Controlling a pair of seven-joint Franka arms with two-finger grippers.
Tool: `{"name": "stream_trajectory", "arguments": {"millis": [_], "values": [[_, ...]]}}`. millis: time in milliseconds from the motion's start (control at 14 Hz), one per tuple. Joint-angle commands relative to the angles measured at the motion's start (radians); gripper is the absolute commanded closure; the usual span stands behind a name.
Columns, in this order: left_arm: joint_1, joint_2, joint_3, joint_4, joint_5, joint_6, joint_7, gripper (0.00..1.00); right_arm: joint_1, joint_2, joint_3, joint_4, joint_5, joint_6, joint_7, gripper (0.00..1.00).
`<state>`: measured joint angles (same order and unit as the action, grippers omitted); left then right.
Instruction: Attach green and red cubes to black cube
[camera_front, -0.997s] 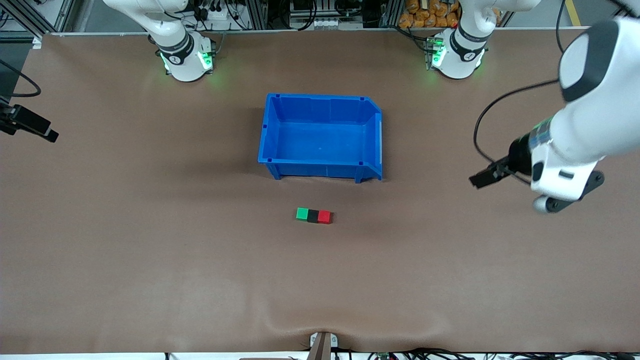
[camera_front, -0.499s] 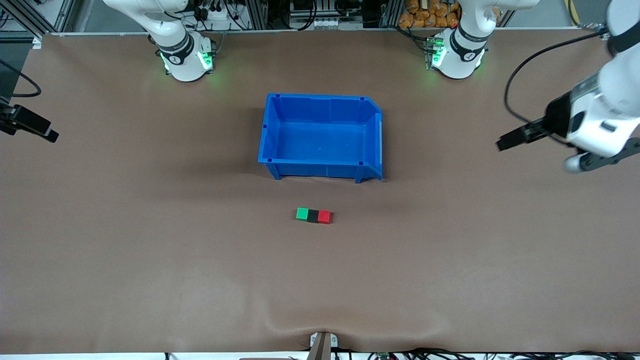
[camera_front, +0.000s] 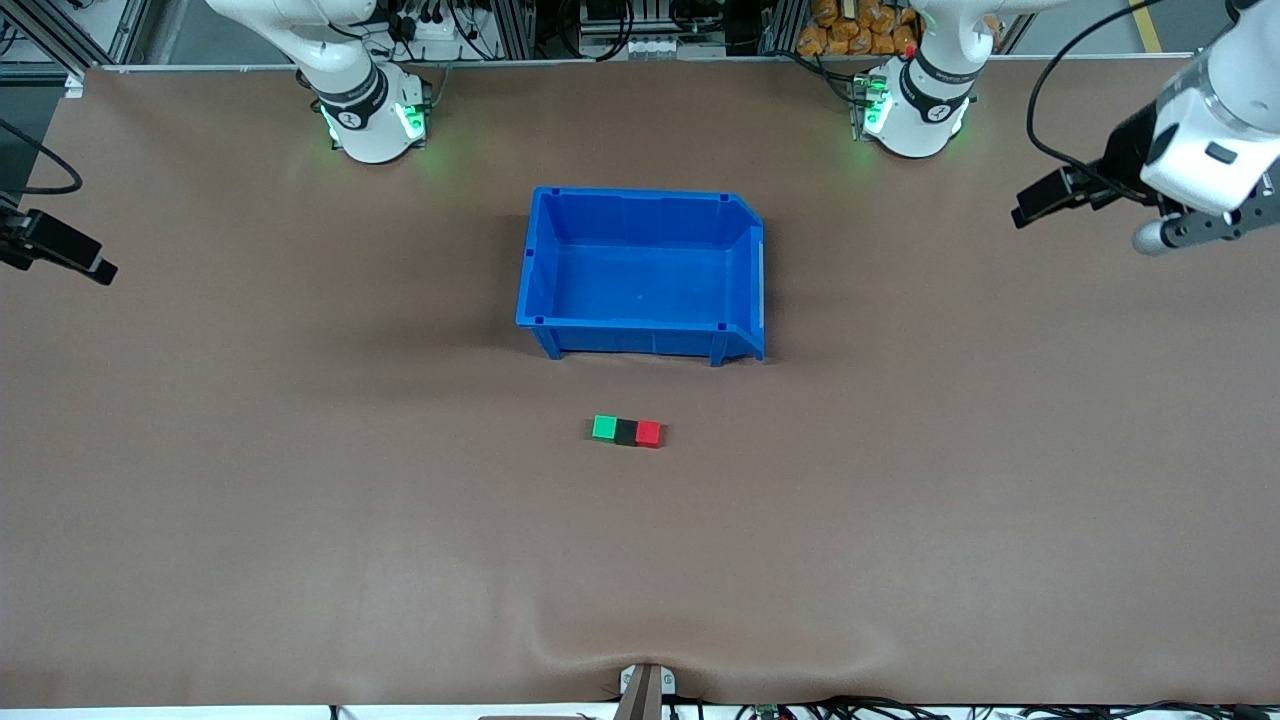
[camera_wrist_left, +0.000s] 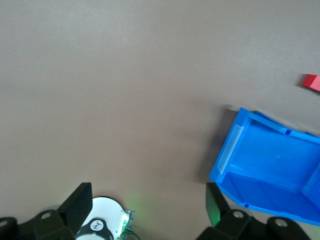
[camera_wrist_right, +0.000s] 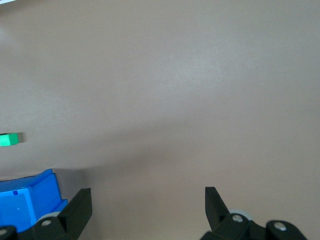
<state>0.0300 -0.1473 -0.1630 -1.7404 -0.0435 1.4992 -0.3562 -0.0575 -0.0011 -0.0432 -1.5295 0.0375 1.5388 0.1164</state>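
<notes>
The right tool (camera_wrist_right: 145, 210) hangs wide open over bare tabletop (camera_front: 300, 500). Nearer the front camera than the blue bin (camera_front: 540, 290), the green cube (camera_front: 604, 428), black cube (camera_front: 626, 431) and red cube (camera_front: 648, 433) touch in a row. The left tool (camera_wrist_left: 147, 207) gapes wide over its end.

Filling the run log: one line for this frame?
cubes: green | black | red joined in row, by bin | left hand open, aloft | right hand open, aloft
</notes>
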Motion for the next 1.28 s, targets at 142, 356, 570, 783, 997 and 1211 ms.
{"name": "stream_trajectory", "arguments": {"millis": [142,356,570,783,997,1211], "values": [[0.013,-0.012,-0.052,-0.004,0.094,0.024,0.022,0.0,-0.012,0.007,0.011,0.017,-0.002,-0.011,0.017,0.0],[0.013,0.011,-0.055,0.025,0.099,0.032,0.026,0.0,-0.013,0.007,0.011,0.017,-0.002,-0.009,0.019,0.0],[0.017,0.035,-0.053,0.051,0.099,0.026,0.077,0.0,-0.013,0.007,0.011,0.018,-0.001,-0.006,0.017,0.0],[0.024,0.038,-0.052,0.064,0.099,0.026,0.092,0.0,-0.013,0.007,0.011,0.017,-0.001,-0.009,0.019,0.0],[0.024,0.038,-0.053,0.061,0.099,0.024,0.094,0.0,-0.012,0.009,0.011,0.017,-0.001,-0.011,0.019,0.0],[0.016,0.04,-0.053,0.059,0.099,0.026,0.091,0.0,-0.01,0.009,0.011,0.017,-0.001,-0.011,0.019,0.0]]}}
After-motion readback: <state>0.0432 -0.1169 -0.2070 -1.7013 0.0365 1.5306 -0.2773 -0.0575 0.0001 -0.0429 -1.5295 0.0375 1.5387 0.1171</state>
